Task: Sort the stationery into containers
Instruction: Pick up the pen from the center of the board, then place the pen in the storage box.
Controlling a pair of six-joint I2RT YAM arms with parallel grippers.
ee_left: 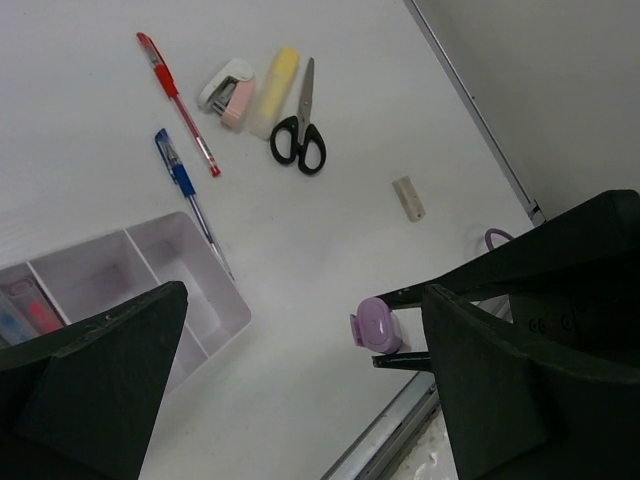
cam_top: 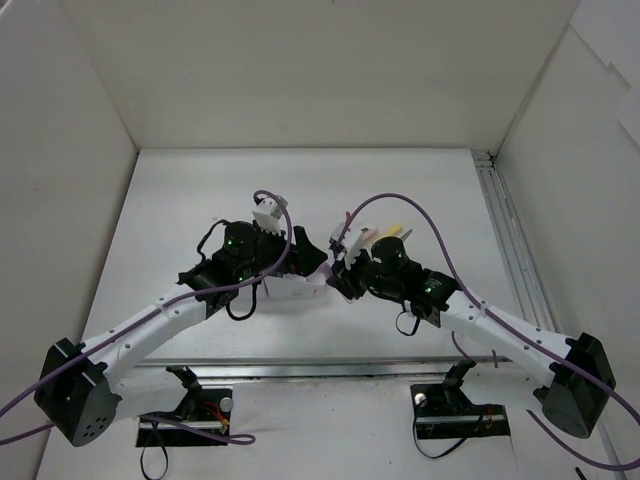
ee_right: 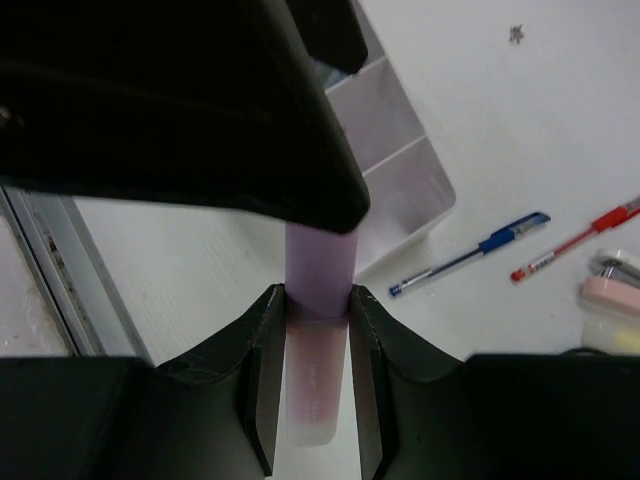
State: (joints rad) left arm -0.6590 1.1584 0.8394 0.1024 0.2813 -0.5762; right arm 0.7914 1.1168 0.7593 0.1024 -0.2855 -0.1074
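We see our right claw (ee_right: 318, 385) clamped on a pale purple cylindrical marker (ee_right: 320, 265) near the white plastic compartment organizer (ee_right: 395, 158); our left claw (ee_left: 300, 390) gapes wide above the white counter (ee_left: 340, 250).

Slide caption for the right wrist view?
Right gripper clamps a lilac cylindrical marker near the white compartmented plastic organizer; blue pen and red pen lie beyond.

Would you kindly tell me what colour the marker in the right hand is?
Pale purple; the marker shows best in the right wrist view.
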